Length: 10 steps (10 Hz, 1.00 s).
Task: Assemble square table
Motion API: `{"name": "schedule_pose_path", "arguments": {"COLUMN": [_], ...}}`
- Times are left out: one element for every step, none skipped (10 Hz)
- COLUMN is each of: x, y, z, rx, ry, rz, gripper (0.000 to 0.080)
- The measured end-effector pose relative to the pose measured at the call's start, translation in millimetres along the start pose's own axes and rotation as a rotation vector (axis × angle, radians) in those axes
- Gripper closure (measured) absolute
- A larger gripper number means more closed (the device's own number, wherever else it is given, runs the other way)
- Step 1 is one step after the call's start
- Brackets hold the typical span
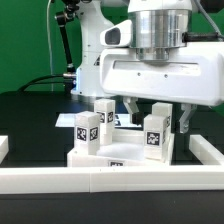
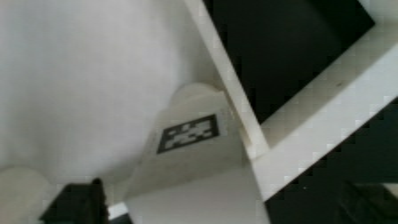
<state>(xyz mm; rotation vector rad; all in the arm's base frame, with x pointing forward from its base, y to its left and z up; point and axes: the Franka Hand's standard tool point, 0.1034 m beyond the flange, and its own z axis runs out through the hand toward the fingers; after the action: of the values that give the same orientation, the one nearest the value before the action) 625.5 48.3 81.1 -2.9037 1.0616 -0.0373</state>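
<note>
Exterior view has my gripper (image 1: 153,112) spread wide and holding nothing, hovering over the tabletop (image 1: 125,150) at six o'clock on the desk (image 1: 35,115), four legs (image 1: 87,133) upright; I judge a right-hand leg needs gripping next

The white square table (image 1: 120,150) sits on the black tabletop (image 1: 30,115) with tagged legs standing up from it: one toward the exterior view's left (image 1: 88,131), one behind it (image 1: 104,112), two at the right (image 1: 157,136). The gripper (image 1: 152,112) hangs above, jaws spread wide. A white border rail (image 1: 110,180) runs along the front.
</note>
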Motion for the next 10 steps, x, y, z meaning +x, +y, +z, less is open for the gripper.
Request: {"name": "schedule_pose_path", "arguments": {"x": [0.1,0.2,0.4,0.7,0.6,0.7,0.7,0.7,0.7,0.5], "y": [0.1,0.3,0.5,0.8,0.8,0.9,1.0,1.0,1.1,0.8], "z": [0.0,0.1,0.1,0.2,0.3,0.4,0.5,0.5,0.5,0.6], "rx": [0.000,0.000,0.000,0.000,0.000,0.000,0.000,0.000,0.000,0.002], "ry": [0.000,0.000,0.000,0.000,-0.001,-0.001,-0.001,-0.001,-0.001,-0.002], "rz": [-0.062,-0.126,-0.181,-0.216,-0.206,-0.206,-0.193,-0.175,-0.176,-0.117], "gripper": [0.0150,0.0150,0.0150,0.0272,0.0407,0.0407,0.0510,0.0510,0.0510,0.0510]}}
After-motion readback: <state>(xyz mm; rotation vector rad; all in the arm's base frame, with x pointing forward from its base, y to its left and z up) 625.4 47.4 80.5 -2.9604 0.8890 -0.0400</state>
